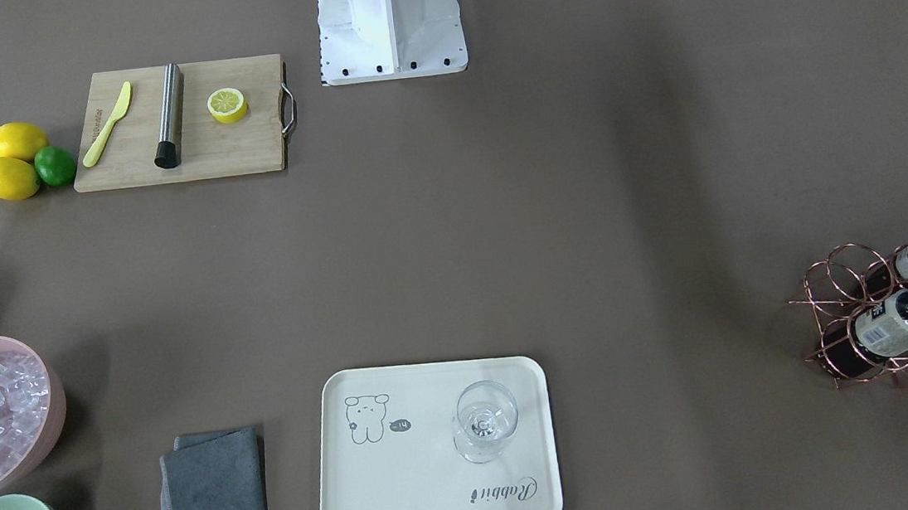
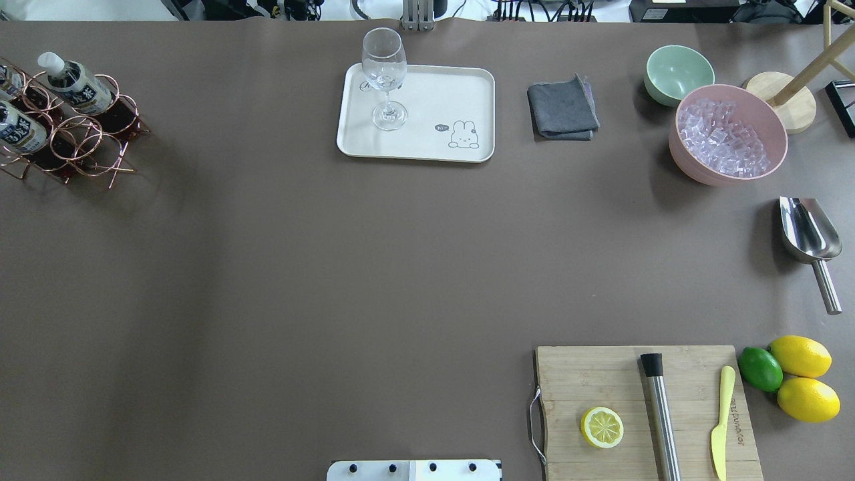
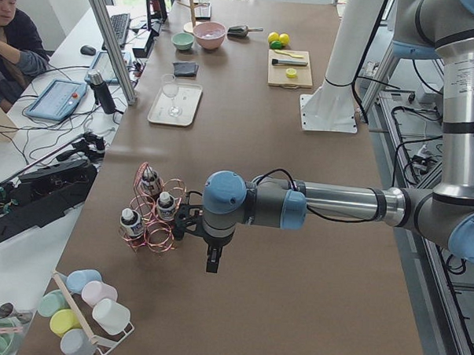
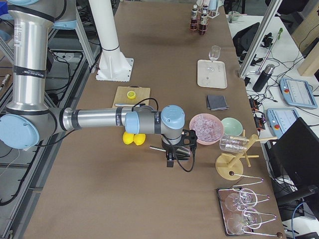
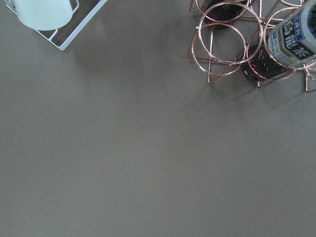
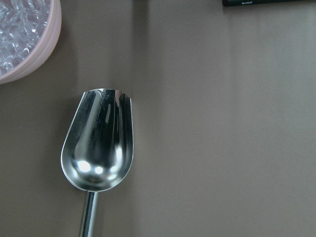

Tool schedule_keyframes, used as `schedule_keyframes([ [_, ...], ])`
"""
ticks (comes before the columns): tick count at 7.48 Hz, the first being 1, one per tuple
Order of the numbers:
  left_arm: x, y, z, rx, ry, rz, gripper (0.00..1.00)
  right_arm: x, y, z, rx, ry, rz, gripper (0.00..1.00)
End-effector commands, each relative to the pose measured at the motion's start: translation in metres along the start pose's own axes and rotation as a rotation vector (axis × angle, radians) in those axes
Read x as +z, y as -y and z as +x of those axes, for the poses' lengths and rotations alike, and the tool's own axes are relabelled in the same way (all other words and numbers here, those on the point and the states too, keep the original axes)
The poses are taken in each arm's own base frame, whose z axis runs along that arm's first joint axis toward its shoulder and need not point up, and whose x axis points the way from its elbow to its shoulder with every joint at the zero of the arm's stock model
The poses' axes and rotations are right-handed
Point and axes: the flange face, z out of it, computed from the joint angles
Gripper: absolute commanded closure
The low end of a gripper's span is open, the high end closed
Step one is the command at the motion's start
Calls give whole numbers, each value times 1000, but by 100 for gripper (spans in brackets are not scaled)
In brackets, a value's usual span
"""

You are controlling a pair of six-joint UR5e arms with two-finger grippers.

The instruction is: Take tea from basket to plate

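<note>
Since both arms showed only in the two end-of-table views, I could not tell whether the left gripper or the right gripper was spread or pressed together. The tea bottles lay in the rose-gold wire basket at the table's end on the robot's left, well apart from the cream rabbit-printed plate. From that end three bottles could be counted. The front-facing view showed two in full and only a sliver of a third at its right edge, where the basket itself was cut off. The overhead view likewise clipped the basket at its left edge. The left wrist view caught just a few copper rings, one label cut by the frame and a dark bottle base. It also caught the corner of a white wire rack holding a pale cup, which neither the overhead nor the front-facing view showed. The left gripper hung over bare table just beside the basket. A stemmed clear glass stood upright on the plate. The right wrist view looked down on a steel ice scoop, its handle cut off below, beside the rim of a pink bowl of ice. In the front-facing view the scoop was half lost at the left edge.
</note>
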Motion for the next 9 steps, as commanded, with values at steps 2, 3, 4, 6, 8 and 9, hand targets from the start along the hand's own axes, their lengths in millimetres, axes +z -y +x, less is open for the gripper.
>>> schedule_keyframes([
  [2,10,-4,-8,-11,-3,-18,2,0,-2,3,6,-3,0,0],
  [3,9,-4,-7,-11,-2,-16,2,-1,-2,4,8,-3,2,0],
  [4,8,-3,-6,-7,-2,-15,2,0,-3,6,12,-3,1,0],
  [6,8,-2,-5,7,-1,-3,2,-2,-5,9,18,-3,4,0],
  [8,6,-2,-2,8,-2,-1,2,-2,-5,10,21,-5,5,0],
  [9,6,-2,-2,9,-2,0,2,-2,-5,14,28,-3,6,0],
])
